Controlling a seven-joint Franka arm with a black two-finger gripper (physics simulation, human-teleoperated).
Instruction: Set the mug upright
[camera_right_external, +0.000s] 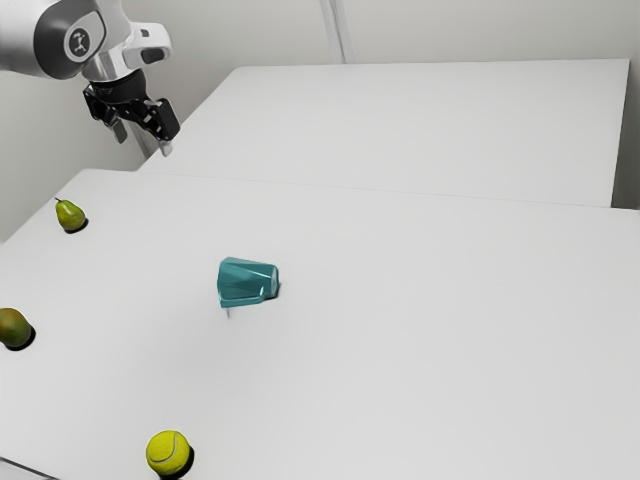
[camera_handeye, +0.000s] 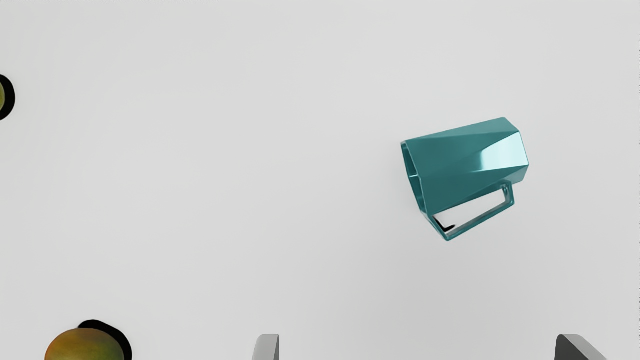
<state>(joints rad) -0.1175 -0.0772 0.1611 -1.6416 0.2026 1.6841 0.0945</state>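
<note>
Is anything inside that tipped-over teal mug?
Inside the mug, I see a strip of teal inner wall; its side covers the rest, so I can't tell what's deeper.

Bright, soft light is washing over the desk (camera_right_external: 400, 350), turning it nearly white in the exterior view and pale grey in the wrist view. Small, hard black shadows are hugging the pear (camera_right_external: 71, 214), the round fruit (camera_right_external: 13, 328) and the tennis ball (camera_right_external: 168, 453), spreading toward the exterior view's lower right. In the wrist view, a white glare is gleaming on one facet of the teal mug (camera_right_external: 245, 283), near its base, and dark specks are dotting the picture's borders.
</note>
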